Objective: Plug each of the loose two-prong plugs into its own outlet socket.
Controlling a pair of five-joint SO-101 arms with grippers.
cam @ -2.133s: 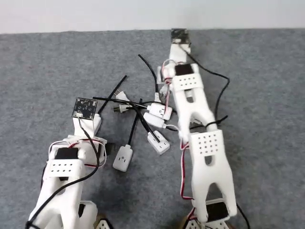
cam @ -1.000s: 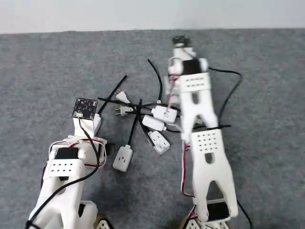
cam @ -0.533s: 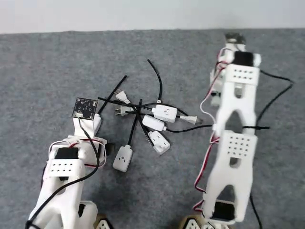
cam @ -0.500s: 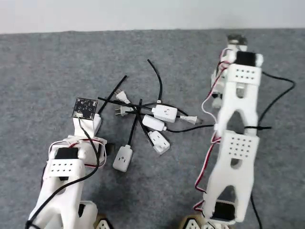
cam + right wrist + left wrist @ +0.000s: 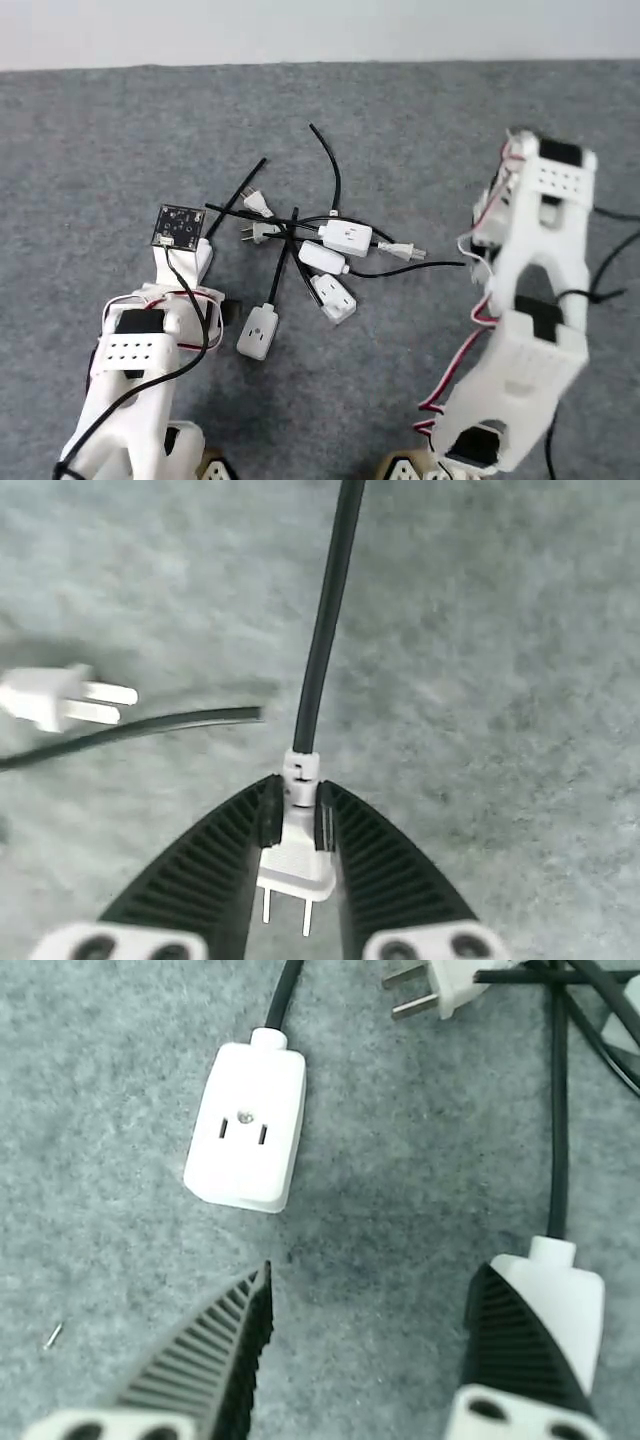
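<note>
Here, your right gripper [image 5: 297, 800] is pinching a white two-prong plug [image 5: 296, 865], with its fingers closed snugly on the plug's flat sides. The plug's long axis is running along the gripper. Its two metal prongs are pointing back toward the wrist, and its black cord [image 5: 325, 620] is stretching straight out past the fingertips over the grey carpeted table [image 5: 500, 600]. You cannot tell whether the plug is resting on the table or lifted off it. Off to one side, a loose plug [image 5: 52, 702] is lying flat, with its prongs aiming toward that cord.

Your left gripper [image 5: 375, 1275] is hanging wide open and holding nothing. Just beyond its fingertips, a white socket [image 5: 247, 1125] is lying face up, showing two slots, with its cord leaving the far end. A second socket [image 5: 560, 1275] is sitting right behind one finger.

From the high view, four white sockets and three loose plugs are clustering mid-table between the arms, under crossing black cords. Among them is the nearest socket [image 5: 258, 331], lying beside the left arm [image 5: 140, 380].
</note>
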